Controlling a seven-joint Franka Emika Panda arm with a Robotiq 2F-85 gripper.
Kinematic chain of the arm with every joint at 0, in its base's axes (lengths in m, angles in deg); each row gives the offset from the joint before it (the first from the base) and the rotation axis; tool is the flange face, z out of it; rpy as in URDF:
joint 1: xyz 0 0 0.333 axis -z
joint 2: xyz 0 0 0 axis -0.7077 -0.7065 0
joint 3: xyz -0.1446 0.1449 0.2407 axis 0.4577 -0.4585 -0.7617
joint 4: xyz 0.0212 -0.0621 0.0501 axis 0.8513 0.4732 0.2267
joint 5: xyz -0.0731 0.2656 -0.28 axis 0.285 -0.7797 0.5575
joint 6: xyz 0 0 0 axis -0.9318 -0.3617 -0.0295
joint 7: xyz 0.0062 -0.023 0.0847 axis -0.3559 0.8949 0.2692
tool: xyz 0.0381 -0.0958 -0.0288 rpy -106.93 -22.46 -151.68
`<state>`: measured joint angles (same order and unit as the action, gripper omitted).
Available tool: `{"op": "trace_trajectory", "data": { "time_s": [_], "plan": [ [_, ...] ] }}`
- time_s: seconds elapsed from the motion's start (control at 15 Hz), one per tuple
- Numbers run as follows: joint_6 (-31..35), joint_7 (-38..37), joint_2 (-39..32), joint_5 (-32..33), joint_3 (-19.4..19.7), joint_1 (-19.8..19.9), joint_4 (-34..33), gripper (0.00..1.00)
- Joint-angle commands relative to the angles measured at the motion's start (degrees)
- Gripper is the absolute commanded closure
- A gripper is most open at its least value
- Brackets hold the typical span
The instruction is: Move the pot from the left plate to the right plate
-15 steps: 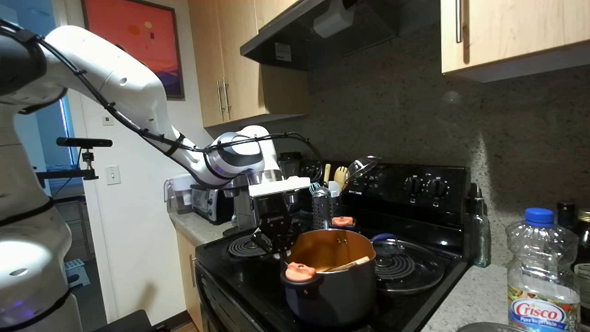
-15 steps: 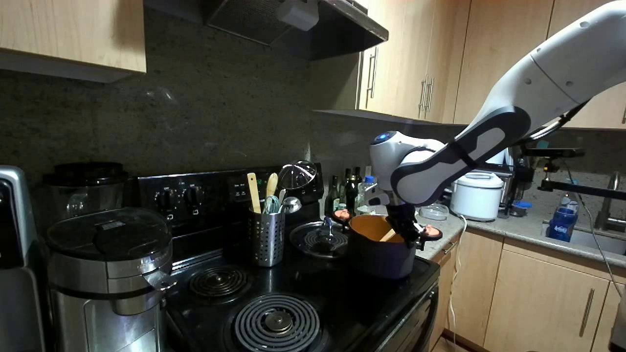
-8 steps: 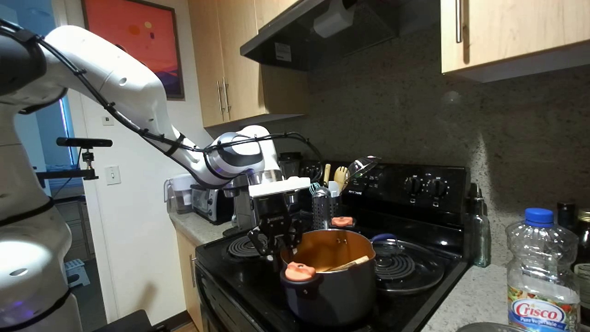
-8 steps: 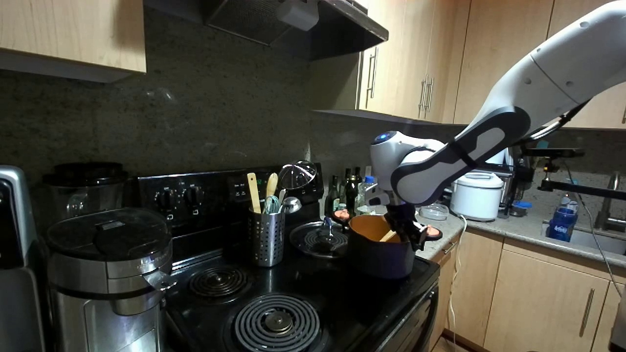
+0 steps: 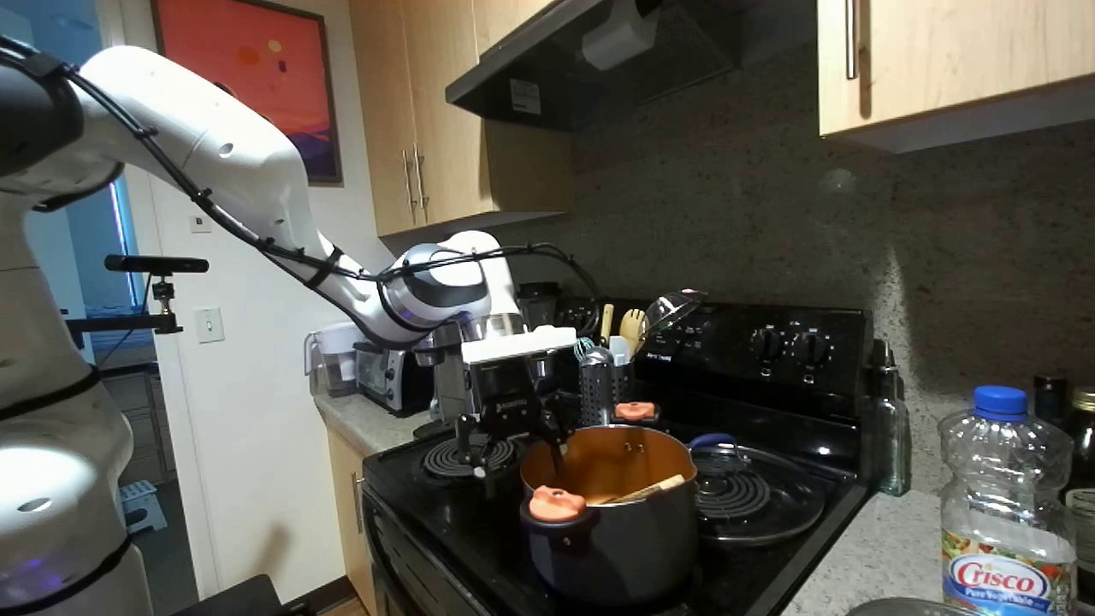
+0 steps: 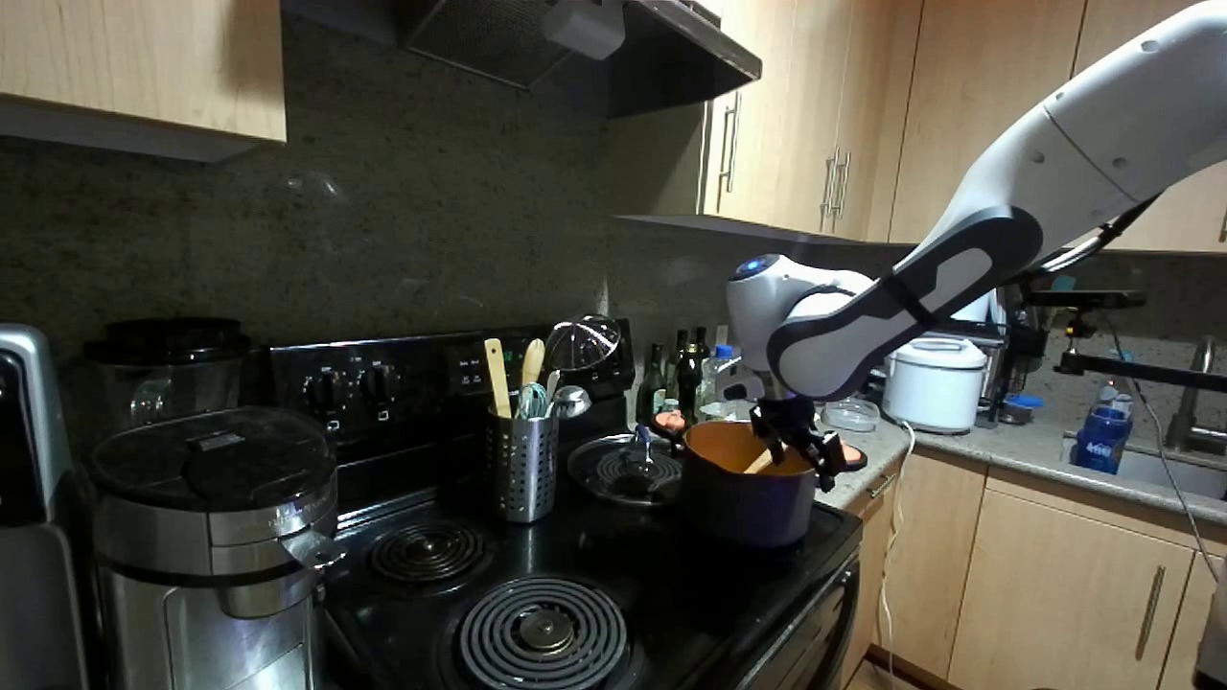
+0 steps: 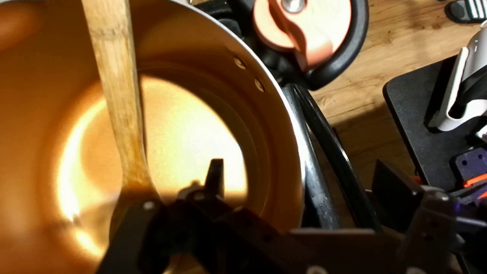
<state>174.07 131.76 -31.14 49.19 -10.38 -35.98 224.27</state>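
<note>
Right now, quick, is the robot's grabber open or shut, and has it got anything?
Gripper: open, holding nothing; its fingers are spread wide, one toward the inside of the pot, the other outside it.

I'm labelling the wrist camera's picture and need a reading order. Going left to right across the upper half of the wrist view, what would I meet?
Wooden utensil in the pot → salmon-coloured pot handle → black panel.

The black two-fingered mechanical gripper (image 5: pixel 520 472) has spread its fingers (image 7: pixel 393 184), previously close together; these now stand wide apart.
</note>
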Motion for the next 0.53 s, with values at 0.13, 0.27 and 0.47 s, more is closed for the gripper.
{"op": "trace_trajectory", "data": {
  "time_s": [0.13, 0.27, 0.47],
  "plan": [
    [-1.5, -0.8, 8.0, 2.5, -1.2, -0.6, 1.3, 0.0],
    [-2.1, -0.2, 11.2, 3.8, -1.8, -1.2, 1.4, 0.0],
    [-2.9, 1.5, 15.2, 5.6, -4.0, -3.7, 1.2, 0.0]
  ]
}}
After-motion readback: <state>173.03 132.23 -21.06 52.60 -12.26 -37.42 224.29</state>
